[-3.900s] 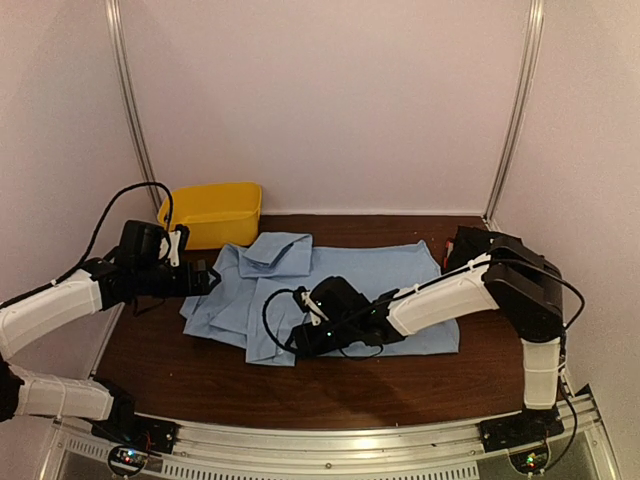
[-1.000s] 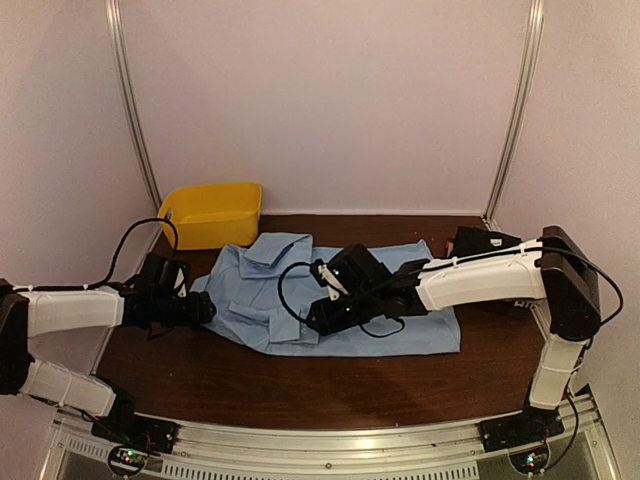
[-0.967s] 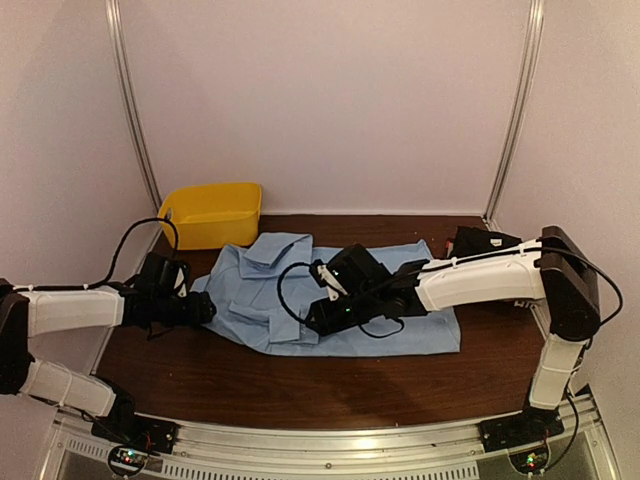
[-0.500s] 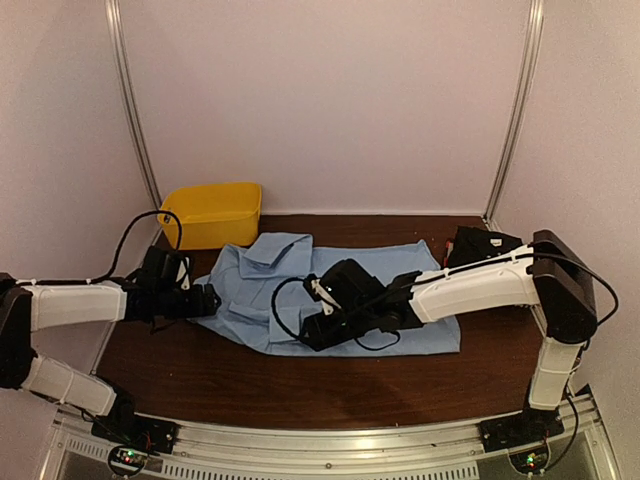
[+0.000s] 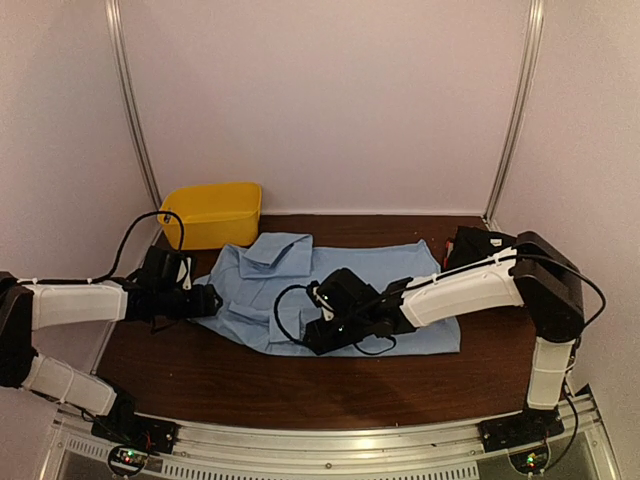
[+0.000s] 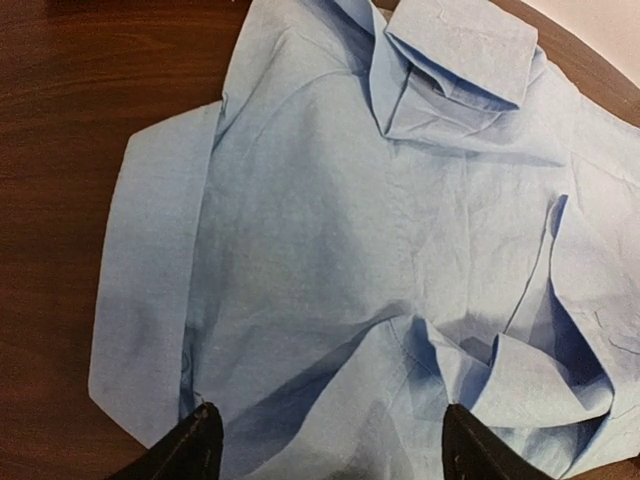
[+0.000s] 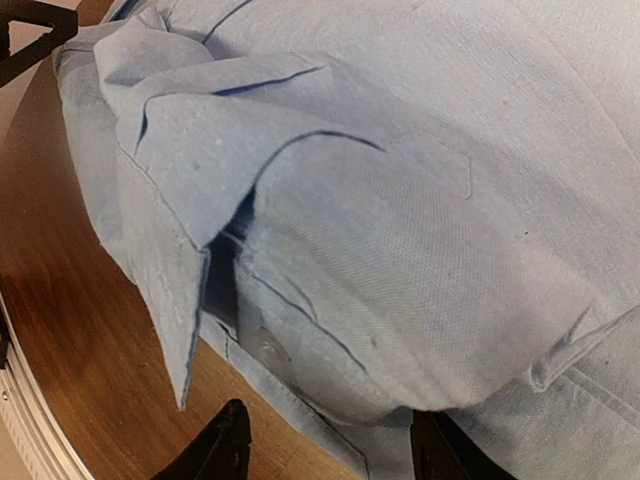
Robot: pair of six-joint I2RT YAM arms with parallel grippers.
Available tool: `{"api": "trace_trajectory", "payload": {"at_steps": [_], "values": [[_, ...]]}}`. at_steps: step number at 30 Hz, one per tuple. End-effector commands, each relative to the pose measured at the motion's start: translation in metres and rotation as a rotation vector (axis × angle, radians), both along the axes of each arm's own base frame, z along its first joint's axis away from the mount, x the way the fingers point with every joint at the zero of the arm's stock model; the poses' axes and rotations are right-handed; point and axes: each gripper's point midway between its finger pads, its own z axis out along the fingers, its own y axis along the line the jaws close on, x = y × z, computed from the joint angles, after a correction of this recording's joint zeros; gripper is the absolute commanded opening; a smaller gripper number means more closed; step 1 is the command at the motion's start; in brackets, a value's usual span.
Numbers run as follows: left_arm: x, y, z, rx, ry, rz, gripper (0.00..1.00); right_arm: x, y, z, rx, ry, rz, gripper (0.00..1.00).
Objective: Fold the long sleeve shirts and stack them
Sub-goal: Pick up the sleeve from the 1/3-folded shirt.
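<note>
As shirt [image 5: 372,272] lies spread, left hand [image 5: 207,298], right hand [image 5: 312,336] at edges

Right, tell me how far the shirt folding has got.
Done: light blue shirt lies spread, a sleeve folded in. In hand: left hand and right hand, both open, at its edges. Left: remaining folds, black shirt at far right, stacking.

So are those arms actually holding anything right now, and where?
Nothing, it seems: both pairs of jaws stand open at the light blue collared cloth shirt.
</note>
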Motion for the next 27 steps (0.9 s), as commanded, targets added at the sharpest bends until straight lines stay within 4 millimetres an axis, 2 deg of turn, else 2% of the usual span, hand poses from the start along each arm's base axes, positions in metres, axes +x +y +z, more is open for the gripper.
{"api": "trace_trajectory", "payload": {"at_steps": [1,9,12,17,21,27], "values": [[0.009,-0.003,0.009,-0.020,-0.050,-0.011,0.75,0.010,0.002,-0.005,0.009,-0.027,-0.019,0.56],[0.007,-0.001,0.003,-0.009,-0.044,-0.010,0.67,0.015,0.015,0.007,0.082,-0.039,-0.006,0.50],[0.008,0.002,0.002,0.009,-0.045,-0.003,0.65,0.015,0.017,0.011,0.098,-0.038,0.002,0.40],[0.009,0.003,-0.003,0.024,-0.039,-0.005,0.59,0.011,0.019,0.024,0.126,-0.035,0.023,0.17],[0.007,0.003,-0.008,0.029,-0.031,-0.007,0.49,0.011,0.018,0.052,0.144,-0.069,0.040,0.01],[-0.001,0.004,-0.013,0.022,-0.023,-0.014,0.34,0.017,0.015,0.106,0.147,-0.147,0.057,0.00]]}}
